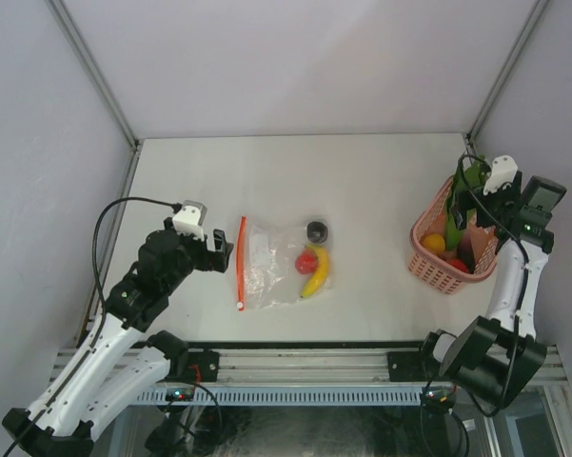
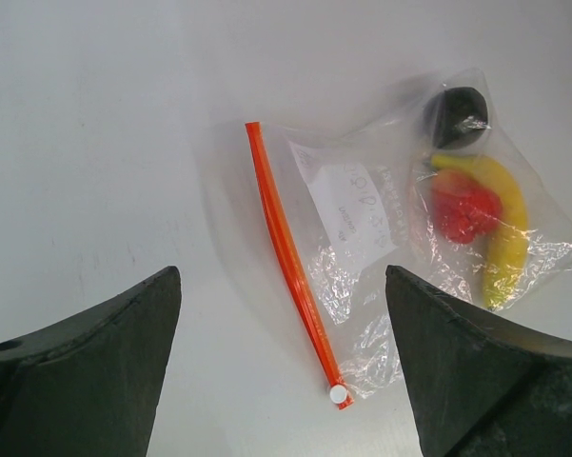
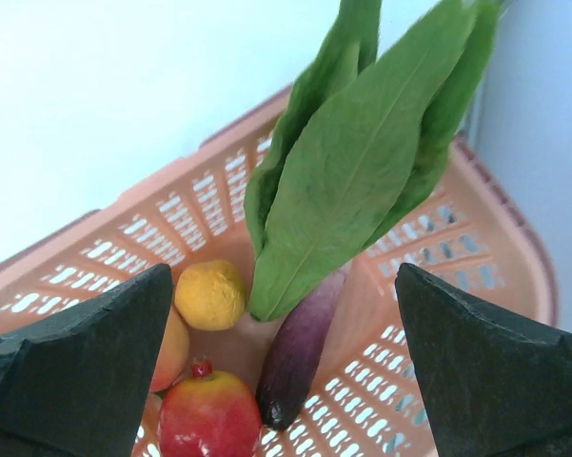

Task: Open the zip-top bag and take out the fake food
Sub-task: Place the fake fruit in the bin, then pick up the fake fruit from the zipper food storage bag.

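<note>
The clear zip-top bag (image 1: 276, 262) lies flat mid-table, its red-orange zipper strip (image 2: 290, 257) on the left side and a white label (image 2: 352, 205) on it. Inside are a yellow banana (image 2: 506, 228), a red fruit (image 2: 464, 208) and a dark ball (image 2: 457, 116). My left gripper (image 1: 221, 255) is open and empty, just left of the zipper strip; in the left wrist view (image 2: 281, 295) its fingers straddle the strip's near end. My right gripper (image 1: 464, 195) is open and empty over the pink basket (image 1: 428, 257). It looks down on a green leafy vegetable (image 3: 362, 162).
The basket at the right edge also holds an orange fruit (image 3: 209, 293), a red pomegranate-like fruit (image 3: 207, 417) and a purple eggplant (image 3: 300, 352). White enclosure walls ring the table. A metal rail (image 1: 295, 362) runs along the front edge.
</note>
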